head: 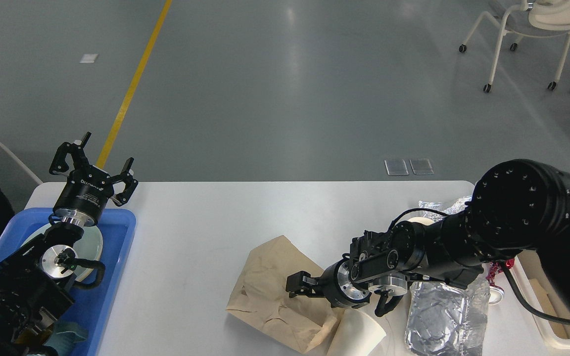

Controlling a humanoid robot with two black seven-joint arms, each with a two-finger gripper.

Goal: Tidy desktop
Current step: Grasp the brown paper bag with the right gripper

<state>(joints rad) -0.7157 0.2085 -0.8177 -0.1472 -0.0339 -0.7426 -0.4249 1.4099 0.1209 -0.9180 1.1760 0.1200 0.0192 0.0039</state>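
Observation:
The white desktop (245, 212) fills the lower half of the head view. A crumpled brown paper bag (265, 287) lies on it at front centre. My right gripper (296, 286) reaches in from the right and rests on the bag's right part. Its dark fingers are wide apart, and I cannot tell whether they pinch the paper. My left gripper (98, 165) is open and empty, raised above the far end of the blue tray (119, 257).
A white plate (92, 244) and a teal object (67, 332) lie in the tray. A white paper cup (356, 333) lies on its side by the bag. Crumpled foil (443, 316), more foil (438, 205) and a red wrapper (501, 269) sit right. A cream bin (547, 321) stands at the right edge.

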